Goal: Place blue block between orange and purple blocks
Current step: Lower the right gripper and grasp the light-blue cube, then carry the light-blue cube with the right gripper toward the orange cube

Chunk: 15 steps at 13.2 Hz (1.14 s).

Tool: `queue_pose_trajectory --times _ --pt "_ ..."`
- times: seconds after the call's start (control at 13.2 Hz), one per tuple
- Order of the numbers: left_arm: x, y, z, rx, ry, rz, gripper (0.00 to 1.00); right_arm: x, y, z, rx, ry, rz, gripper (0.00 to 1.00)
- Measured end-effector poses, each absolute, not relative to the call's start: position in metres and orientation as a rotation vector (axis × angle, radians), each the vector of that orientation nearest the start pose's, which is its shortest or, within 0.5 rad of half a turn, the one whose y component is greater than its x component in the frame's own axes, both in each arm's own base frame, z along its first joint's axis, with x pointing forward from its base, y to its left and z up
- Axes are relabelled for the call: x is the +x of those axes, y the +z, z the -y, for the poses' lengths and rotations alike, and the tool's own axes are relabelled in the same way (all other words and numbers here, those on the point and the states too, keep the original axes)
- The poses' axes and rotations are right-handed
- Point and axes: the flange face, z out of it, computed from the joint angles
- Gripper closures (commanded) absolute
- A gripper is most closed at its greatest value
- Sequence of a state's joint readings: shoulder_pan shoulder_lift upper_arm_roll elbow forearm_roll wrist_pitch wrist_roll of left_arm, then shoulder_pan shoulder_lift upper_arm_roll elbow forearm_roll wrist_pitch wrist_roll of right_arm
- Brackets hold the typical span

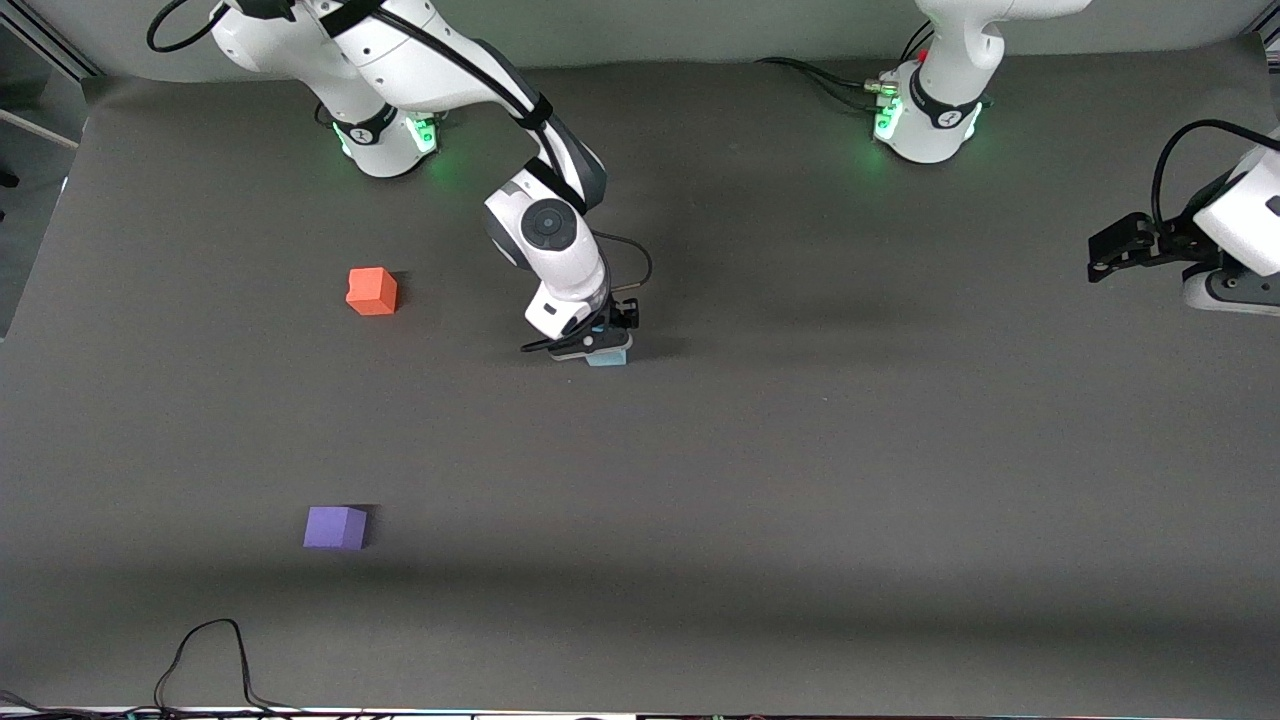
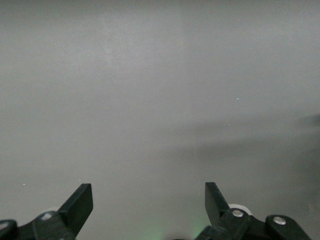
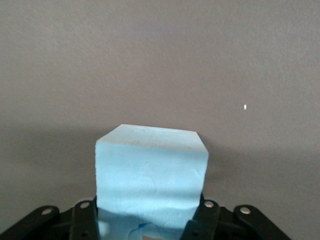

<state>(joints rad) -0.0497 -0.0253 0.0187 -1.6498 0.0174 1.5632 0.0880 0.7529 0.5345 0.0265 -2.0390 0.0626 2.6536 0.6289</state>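
Observation:
The blue block (image 1: 607,357) sits near the middle of the table, and it fills the lower middle of the right wrist view (image 3: 150,170). My right gripper (image 1: 598,345) is down on it, and in the right wrist view the gripper (image 3: 150,217) has its fingers at both sides of the block, closing on it. The orange block (image 1: 371,291) lies toward the right arm's end. The purple block (image 1: 335,527) is nearer the front camera than the orange one. My left gripper (image 1: 1100,258) waits open and empty at the left arm's end, and its wrist view (image 2: 147,192) shows only bare table.
A black cable (image 1: 215,655) loops on the table's front edge, nearer the camera than the purple block. The two arm bases (image 1: 385,140) (image 1: 925,125) stand along the back edge. The grey mat (image 1: 800,480) is bare between the blocks.

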Motion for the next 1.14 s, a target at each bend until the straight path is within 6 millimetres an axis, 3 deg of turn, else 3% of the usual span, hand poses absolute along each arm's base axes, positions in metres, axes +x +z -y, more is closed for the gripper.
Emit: queue_pose_trajectory --times 0.15,0.23,0.45,0.68,0.76,0.91,1.14 --pt "0.543 0.600 0.015 -3.120 0.099 -0.187 0.00 0.439 0.205 -0.429 -3.052 -0.046 0.190 0.67" --pt "0.543 0.600 0.015 -3.120 0.101 -0.187 0.00 0.445 0.226 -0.433 -3.064 -0.021 0.212 0.67" --pt "0.543 0.600 0.015 -3.120 0.103 -0.187 0.00 0.468 0.331 -0.432 -3.095 0.041 0.205 0.67" --pt "0.543 0.600 0.015 -3.121 0.103 -0.189 0.00 0.489 0.447 -0.421 -3.117 0.099 0.170 0.67" --pt "0.543 0.600 0.016 -3.122 0.103 -0.190 0.00 0.496 0.477 -0.413 -3.112 0.119 0.155 0.66" --pt "0.543 0.600 0.016 -3.124 0.103 -0.192 0.00 0.513 0.509 -0.390 -3.093 0.149 0.177 0.66" --pt "0.543 0.599 0.018 -3.125 0.105 -0.195 0.00 0.552 0.507 -0.331 -3.106 0.144 0.218 0.63"
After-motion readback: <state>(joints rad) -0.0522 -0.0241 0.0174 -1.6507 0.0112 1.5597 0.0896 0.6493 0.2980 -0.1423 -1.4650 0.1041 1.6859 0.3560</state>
